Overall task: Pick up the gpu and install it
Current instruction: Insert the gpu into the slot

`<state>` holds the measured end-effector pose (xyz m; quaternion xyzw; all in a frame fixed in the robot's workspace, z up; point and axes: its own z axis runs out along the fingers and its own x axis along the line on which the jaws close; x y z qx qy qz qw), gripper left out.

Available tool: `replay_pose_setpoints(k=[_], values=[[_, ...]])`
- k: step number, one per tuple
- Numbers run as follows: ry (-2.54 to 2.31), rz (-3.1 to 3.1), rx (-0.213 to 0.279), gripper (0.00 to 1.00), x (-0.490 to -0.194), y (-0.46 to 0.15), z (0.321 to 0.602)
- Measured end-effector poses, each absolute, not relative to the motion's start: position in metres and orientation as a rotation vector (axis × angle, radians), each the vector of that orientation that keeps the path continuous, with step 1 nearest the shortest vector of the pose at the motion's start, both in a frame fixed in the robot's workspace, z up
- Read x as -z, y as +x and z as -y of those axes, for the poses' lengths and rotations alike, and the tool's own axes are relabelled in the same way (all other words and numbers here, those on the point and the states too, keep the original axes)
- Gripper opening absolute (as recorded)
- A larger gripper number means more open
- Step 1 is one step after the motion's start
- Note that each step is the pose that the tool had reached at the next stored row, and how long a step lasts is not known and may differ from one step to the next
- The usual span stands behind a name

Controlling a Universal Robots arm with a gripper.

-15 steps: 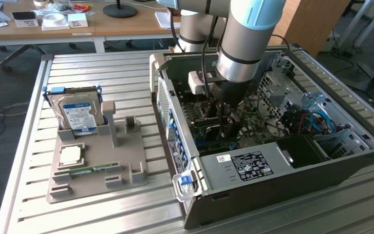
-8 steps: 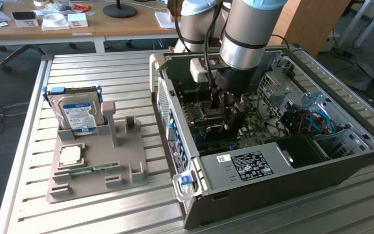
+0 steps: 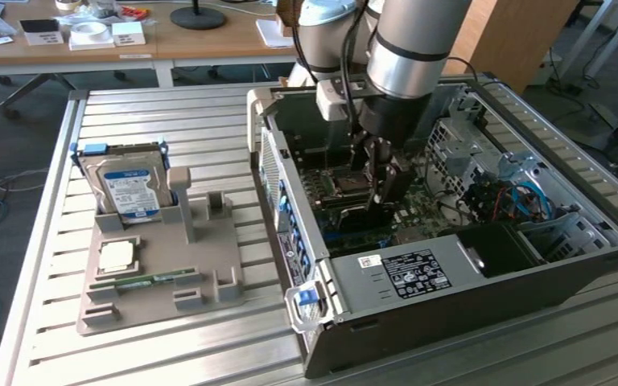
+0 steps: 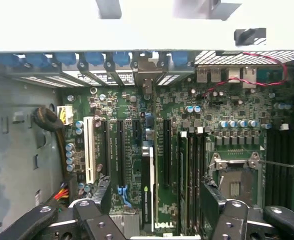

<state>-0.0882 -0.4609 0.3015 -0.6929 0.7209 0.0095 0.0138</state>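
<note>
Underneath everything, a slatted metal table [image 3: 180, 121]. Lying on it toward the exterior view's right, side panel off, a black tower case [image 3: 449, 322], with the motherboard [image 4: 237, 100] facing up inside.

Reaching down into the case, a grey arm [image 3: 405, 56], gripper [image 3: 382, 189] low over the board. Seen from the wrist, gripper [image 4: 157, 200] spread wide, black fingers [image 4: 212, 200] well apart and closed on nothing.

Standing on edge between those fingers and touching neither, the gpu [image 4: 147, 185]: thin dark card, pale edge, seated upright in an expansion slot among the long black slots. Lined up with the rear slot openings under a row of blue latches [image 4: 92, 59].

Toward the exterior view's left, a grey fixture tray [image 3: 158, 310] with several bare holders. Propped upright in it, a silver hard drive [image 3: 129, 189]; blue-and-white label, print too small to read. Lying flat nearer the tray's front, a square processor chip [image 3: 116, 256] and a narrow green memory stick [image 3: 142, 281].

On the case's grey inner cover, a dark label [image 3: 417, 273] with white print, not legible, and just beside it a small white sticker [image 3: 368, 260], also unreadable.

On the board, an empty processor socket [image 4: 234, 180], a red wire [image 4: 267, 60] looping near the rear ports, and white lettering [image 4: 164, 226] at the board's edge, apparently "DELL".
</note>
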Motion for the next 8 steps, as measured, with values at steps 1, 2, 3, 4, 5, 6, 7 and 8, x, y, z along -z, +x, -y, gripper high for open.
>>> replay_pose_setpoints(k=[1, 2, 3, 4, 5, 6, 7, 8], values=[[-2.158, -2.245, -0.029, 0.80, -0.304, -0.088, 0.461], [-2.158, -2.245, -0.029, 0.80, -0.306, -0.088, 0.461], [-2.158, -2.245, -0.029, 0.80, -0.308, -0.088, 0.461], [-2.158, -2.245, -0.029, 0.80, -0.310, -0.088, 0.461], [-2.157, -2.245, -0.029, 0.80, -0.312, -0.088, 0.461], [-2.158, -2.245, -0.029, 0.80, -0.314, -0.088, 0.461], [-2.158, -2.245, -0.029, 0.80, -0.316, -0.088, 0.461], [-2.157, -2.245, -0.029, 0.80, -0.318, -0.088, 0.461]])
